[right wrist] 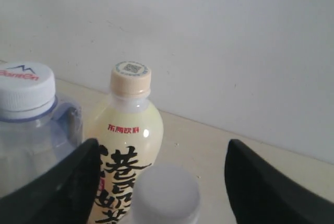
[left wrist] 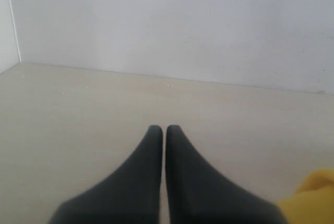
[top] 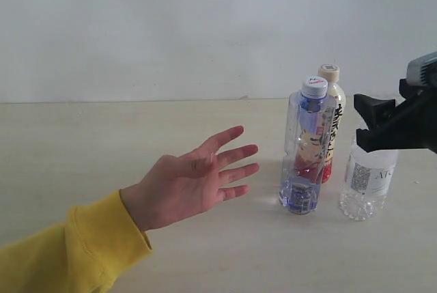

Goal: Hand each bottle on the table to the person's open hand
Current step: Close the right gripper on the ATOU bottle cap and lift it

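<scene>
Three bottles stand on the table at the right. The short clear bottle is nearest the right edge, and its white cap lies between the spread fingers of my right gripper, which is open and not touching it. In the exterior view my right gripper hovers at that bottle's top. The tall bluish bottle stands in front of the yellow-labelled bottle. The person's open hand, yellow-sleeved, is held palm-up left of the bottles. My left gripper is shut and empty.
A white wall rises behind the table's far edge. The yellow sleeve shows beside my left gripper over bare table. The tall bluish bottle and yellow-labelled bottle stand close beside the right gripper's fingers.
</scene>
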